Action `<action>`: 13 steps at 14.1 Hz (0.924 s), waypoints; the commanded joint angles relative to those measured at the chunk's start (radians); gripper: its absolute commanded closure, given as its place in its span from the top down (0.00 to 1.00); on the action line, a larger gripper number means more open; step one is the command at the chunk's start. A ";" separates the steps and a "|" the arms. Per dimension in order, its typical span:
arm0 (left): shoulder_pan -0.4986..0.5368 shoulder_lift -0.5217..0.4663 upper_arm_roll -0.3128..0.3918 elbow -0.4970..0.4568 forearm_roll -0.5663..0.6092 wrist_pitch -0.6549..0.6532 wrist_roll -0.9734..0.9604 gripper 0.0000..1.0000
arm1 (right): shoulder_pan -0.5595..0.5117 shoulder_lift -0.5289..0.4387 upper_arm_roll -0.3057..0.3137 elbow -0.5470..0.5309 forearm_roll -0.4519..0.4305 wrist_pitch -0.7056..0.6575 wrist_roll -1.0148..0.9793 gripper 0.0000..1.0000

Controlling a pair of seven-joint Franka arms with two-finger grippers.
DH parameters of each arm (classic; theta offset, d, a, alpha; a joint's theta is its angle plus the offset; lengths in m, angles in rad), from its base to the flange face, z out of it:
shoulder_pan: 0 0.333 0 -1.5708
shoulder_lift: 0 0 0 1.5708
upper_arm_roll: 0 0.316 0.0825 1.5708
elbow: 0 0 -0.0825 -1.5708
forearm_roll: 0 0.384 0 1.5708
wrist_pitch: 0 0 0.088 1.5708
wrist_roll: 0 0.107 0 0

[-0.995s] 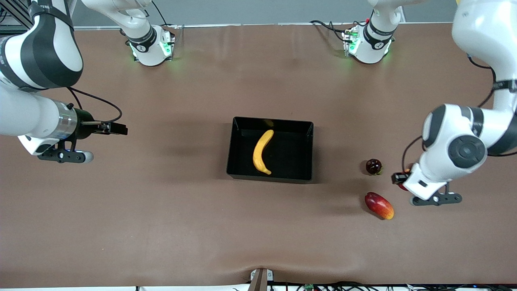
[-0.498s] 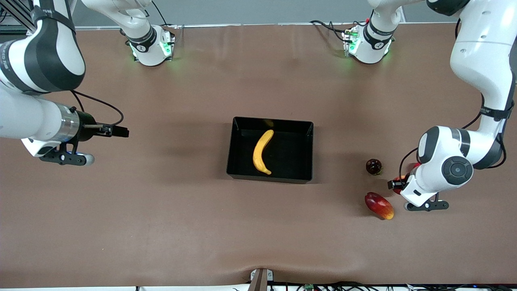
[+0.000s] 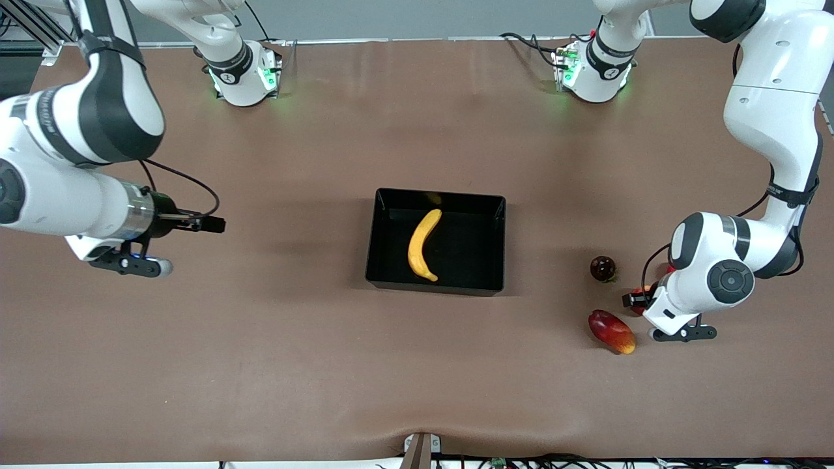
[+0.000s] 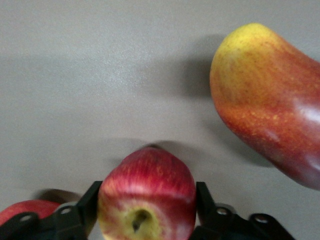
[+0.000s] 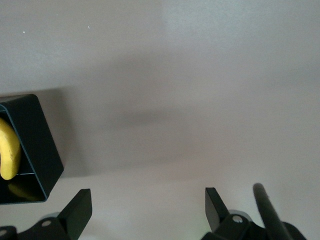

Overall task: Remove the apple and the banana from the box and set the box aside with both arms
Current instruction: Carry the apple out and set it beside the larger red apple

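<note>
Lying under everything: brown table (image 3: 260,365). Sitting at its middle: black tray (image 3: 500,242), open top up, holding the banana (image 3: 421,245) lengthwise inside. Hovering over bare table toward the right arm's end: right gripper (image 3: 212,225), fingers (image 5: 80,207) spread wide, gripping nothing. Resting toward the left arm's end: red-orange mango (image 3: 611,331), nearer the front camera than the dark red fruit (image 3: 603,268). Reaching down between those two: left gripper (image 4: 147,200), fingers (image 4: 202,200) open wide on both sides of the apple (image 4: 147,195), red with yellow streaks, just beside the mango. Peeking in beside that gripper: another red fruit (image 4: 22,210).
</note>
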 commanded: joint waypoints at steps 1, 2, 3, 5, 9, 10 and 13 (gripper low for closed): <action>0.008 -0.030 -0.010 0.003 0.019 -0.003 0.011 1.00 | 0.037 -0.011 -0.004 -0.023 0.010 0.033 0.069 1.00; 0.005 -0.058 -0.016 0.003 0.016 -0.014 0.005 1.00 | 0.047 -0.011 -0.004 -0.032 0.010 0.042 0.087 1.00; -0.002 -0.088 -0.019 0.001 0.007 -0.040 0.004 1.00 | 0.053 -0.011 -0.004 -0.035 0.010 0.044 0.095 1.00; -0.015 -0.151 -0.077 0.006 0.002 -0.130 -0.007 1.00 | 0.054 -0.011 -0.004 -0.038 0.010 0.042 0.100 1.00; -0.016 -0.202 -0.272 0.006 0.002 -0.241 -0.074 1.00 | 0.056 -0.011 -0.004 -0.047 0.012 0.055 0.100 1.00; -0.030 -0.196 -0.320 0.006 0.004 -0.241 -0.141 1.00 | 0.054 -0.011 -0.003 -0.048 0.012 0.059 0.100 1.00; -0.195 -0.178 -0.349 0.010 0.019 -0.239 -0.321 1.00 | 0.063 -0.012 -0.003 -0.049 0.038 0.067 0.101 1.00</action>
